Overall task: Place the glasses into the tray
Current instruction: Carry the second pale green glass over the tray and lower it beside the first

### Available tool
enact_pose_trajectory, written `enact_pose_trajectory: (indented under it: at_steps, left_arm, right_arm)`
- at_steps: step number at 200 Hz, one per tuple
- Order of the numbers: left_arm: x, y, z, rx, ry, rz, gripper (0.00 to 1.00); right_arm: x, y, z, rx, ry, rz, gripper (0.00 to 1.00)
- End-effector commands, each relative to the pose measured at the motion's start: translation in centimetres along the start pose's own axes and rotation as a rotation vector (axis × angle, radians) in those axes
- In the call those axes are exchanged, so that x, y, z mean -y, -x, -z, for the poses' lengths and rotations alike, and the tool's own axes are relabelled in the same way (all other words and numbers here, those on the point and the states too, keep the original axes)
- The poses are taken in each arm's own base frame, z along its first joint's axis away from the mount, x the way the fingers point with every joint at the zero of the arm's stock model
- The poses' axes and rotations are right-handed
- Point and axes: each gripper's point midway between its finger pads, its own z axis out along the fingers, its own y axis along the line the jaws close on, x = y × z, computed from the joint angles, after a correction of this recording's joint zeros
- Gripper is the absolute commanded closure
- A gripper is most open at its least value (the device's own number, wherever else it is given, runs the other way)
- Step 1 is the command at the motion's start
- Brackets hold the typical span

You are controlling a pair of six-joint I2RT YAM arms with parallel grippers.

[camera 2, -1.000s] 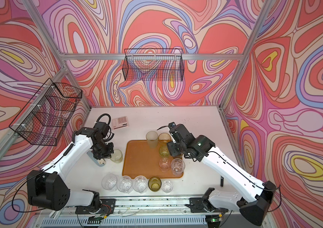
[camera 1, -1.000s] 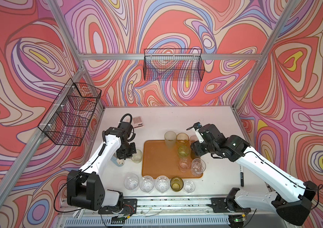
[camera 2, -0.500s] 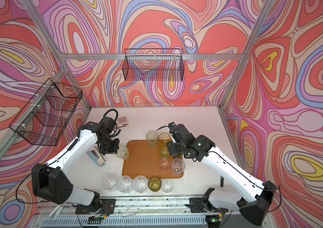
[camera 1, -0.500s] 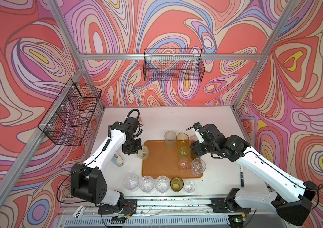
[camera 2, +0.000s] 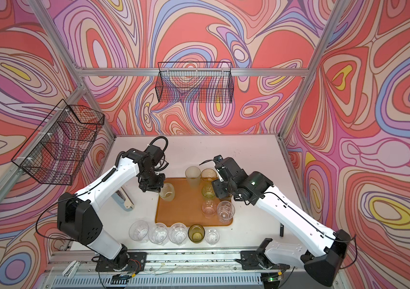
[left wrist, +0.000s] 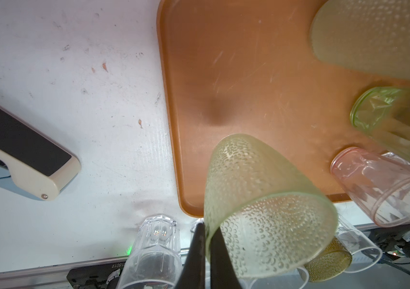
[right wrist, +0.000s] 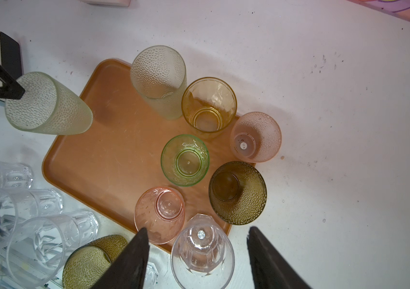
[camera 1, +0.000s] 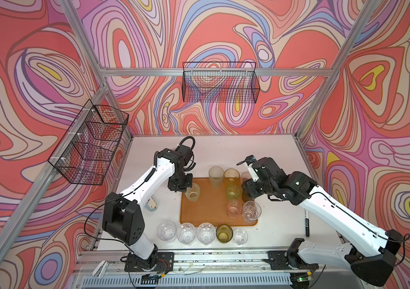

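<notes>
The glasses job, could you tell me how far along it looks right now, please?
Roughly halfway. About seven glasses already stand on the tray, among them the green glass and the amber glass. The left gripper pinches the rim of a frosted glass above the tray. Five remain in the front row on the table. The right gripper is open.

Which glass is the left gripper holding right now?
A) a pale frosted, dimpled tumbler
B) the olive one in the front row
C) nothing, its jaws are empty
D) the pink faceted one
A: the left gripper pinches the rim of the frosted tumbler, above the tray.
</notes>
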Motion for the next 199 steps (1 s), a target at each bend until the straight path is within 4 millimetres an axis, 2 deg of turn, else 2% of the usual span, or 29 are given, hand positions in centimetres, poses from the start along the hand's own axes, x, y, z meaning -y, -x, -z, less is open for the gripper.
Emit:
enact_pose_trajectory:
  at_steps: [1, 63, 133, 199]
  left_arm:
    - [0.7, -0.5, 0.2, -0.034, 0.01, -0.015, 1.0]
    - [3.9, -0.2, -0.8, -0.071, 0.015, -0.094, 1.0]
    - [6.6, 0.1, -2.0, -0.104, 0.011, -0.147, 1.0]
    - [9.3, 1.3, -2.6, -0.098, -0.001, -0.178, 1.0]
  right_arm:
    - [-0.1, 0.3, 0.8, 0.024, 0.009, 0.001, 0.36]
    - [-0.2, 0.3, 0.8, 0.025, 0.016, -0.002, 0.36]
    - [-0.3, 0.1, 0.6, 0.022, 0.021, -0.003, 0.36]
    - [-0.4, 0.2, 0.5, 0.02, 0.022, 0.002, 0.36]
